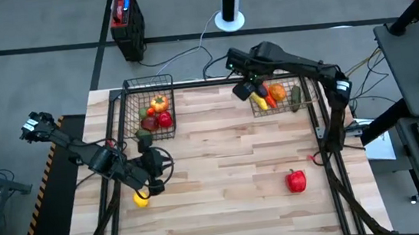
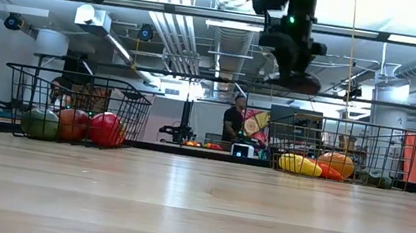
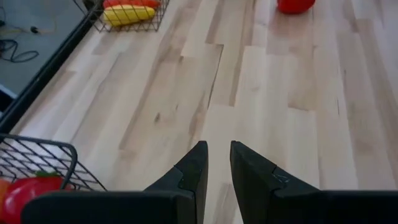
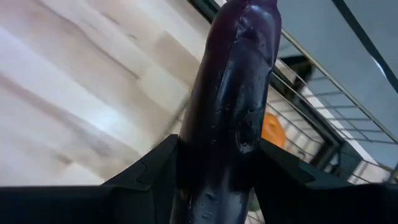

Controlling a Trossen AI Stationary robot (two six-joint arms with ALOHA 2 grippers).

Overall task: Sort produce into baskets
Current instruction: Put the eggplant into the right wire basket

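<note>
My right gripper (image 1: 245, 91) is shut on a purple eggplant (image 4: 239, 106), high over the left rim of the right basket (image 1: 308, 85). That basket holds a carrot, an orange (image 1: 277, 92), a yellow piece and a green one. The left basket (image 1: 125, 102) at the far left holds red apples (image 1: 164, 120) and an orange-yellow pepper. My left gripper (image 3: 217, 149) hangs shut and holds nothing above the table's left part, beside a yellow lemon (image 1: 140, 200). A red pepper (image 1: 296, 180) lies on the boards near the right. My right gripper pinches the eggplant's two sides (image 4: 199, 162) between its two fingers (image 4: 155, 171). The fingers slant steeply down, and the eggplant runs along them and sticks out well past their ends. It is lifted clear of the table and the basket.
Dark metal frame rails run along the table's edges. Bare boards lie between the two baskets and across the middle. A black-and-red box (image 1: 126, 17) stands on the floor beyond the far edge. A person (image 2: 234, 119) stands far off in the room behind.
</note>
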